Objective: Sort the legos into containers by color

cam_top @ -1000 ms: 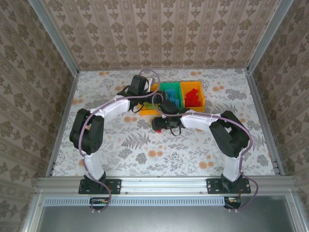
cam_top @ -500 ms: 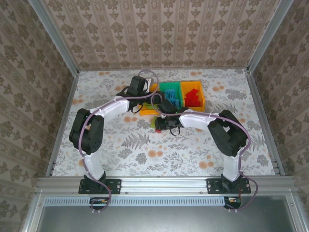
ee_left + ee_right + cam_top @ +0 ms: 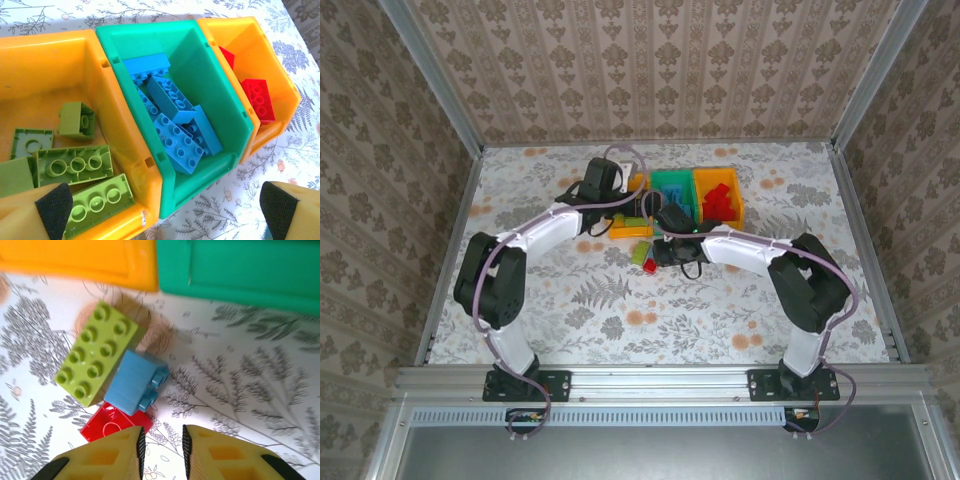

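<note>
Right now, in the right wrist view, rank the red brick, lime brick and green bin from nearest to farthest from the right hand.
1. Red brick, just left of the right hand.
2. Lime brick, farther up-left.
3. Green bin, along the top.

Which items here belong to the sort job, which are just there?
Job: left orange-yellow rectangular plastic bin, right orange-yellow plastic bin, green plastic bin, binned lime studded plastic bricks, binned blue bricks, binned red bricks, loose lime brick, loose blue brick, loose red brick.
Just there: floral tablecloth, wallpapered walls, aluminium frame.
</note>
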